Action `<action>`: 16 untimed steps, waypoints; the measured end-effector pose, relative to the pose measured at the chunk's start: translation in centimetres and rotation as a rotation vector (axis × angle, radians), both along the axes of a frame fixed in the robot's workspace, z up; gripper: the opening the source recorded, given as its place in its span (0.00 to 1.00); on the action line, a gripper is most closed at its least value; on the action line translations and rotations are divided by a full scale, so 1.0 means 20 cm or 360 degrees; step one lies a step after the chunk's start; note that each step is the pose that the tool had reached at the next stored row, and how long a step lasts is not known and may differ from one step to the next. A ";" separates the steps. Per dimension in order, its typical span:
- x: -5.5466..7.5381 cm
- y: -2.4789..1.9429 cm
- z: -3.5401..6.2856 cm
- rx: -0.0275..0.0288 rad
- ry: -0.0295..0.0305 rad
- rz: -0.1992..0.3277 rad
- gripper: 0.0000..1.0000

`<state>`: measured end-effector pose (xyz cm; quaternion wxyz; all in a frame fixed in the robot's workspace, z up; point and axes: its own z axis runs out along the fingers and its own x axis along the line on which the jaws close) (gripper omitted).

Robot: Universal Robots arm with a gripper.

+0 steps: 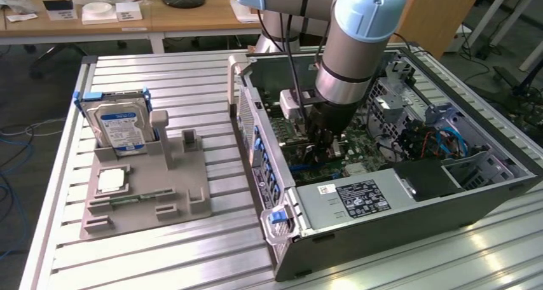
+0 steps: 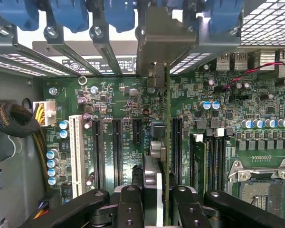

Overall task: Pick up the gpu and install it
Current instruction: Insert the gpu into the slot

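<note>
- Your gripper (image 2: 154, 199), black-fingered on the grey and pale-blue arm (image 1: 357, 42), is down inside the open dark grey computer case (image 1: 407, 201) lying on the ribbed aluminium table (image 1: 170, 258).
- In the wrist view, the black fingers (image 2: 128, 204) are partly closed on the gpu (image 2: 167, 142), a thin card seen edge-on with a green edge and a grey metal bracket at its far end.
- The gpu stands upright over the green motherboard (image 2: 228, 118), its edge running between the black expansion slots (image 2: 116, 147) and the row of black memory slots (image 2: 213, 156) (whether it is seated in a slot cannot be told).
- The card's bracket end meets the case's rear wall, where blue plastic slot clips (image 2: 118, 14) line up.
- A white slot (image 2: 76, 152) lies beyond the black slots, near a bundle of black sleeved cable (image 2: 14, 121).
- In the exterior view, a grey moulded parts holder (image 1: 144, 188) sits on the table to the exterior view's left of the case, well apart from your gripper.
- A silver hard drive with a blue label (image 1: 117, 128) stands upright in the holder's far end.
- A small square silver chip (image 1: 112, 180) lies flat in the holder, with a thin green memory stick (image 1: 140, 198) just nearer.
- A wooden desk (image 1: 195, 20) stands beyond the table.
</note>
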<state>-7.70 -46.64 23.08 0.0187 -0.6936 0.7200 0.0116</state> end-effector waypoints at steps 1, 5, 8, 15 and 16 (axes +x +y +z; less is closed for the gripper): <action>0.00 0.001 -0.001 0.00004 -0.00001 0.0000 0.28; 0.00 0.004 -0.005 0.00001 0.00006 -0.0001 0.28; 0.01 0.005 -0.007 0.00000 0.00011 0.0000 0.28; 0.01 0.012 -0.013 0.00011 0.00011 0.0000 0.28; 0.01 0.014 -0.013 0.00010 0.00011 0.0000 0.28</action>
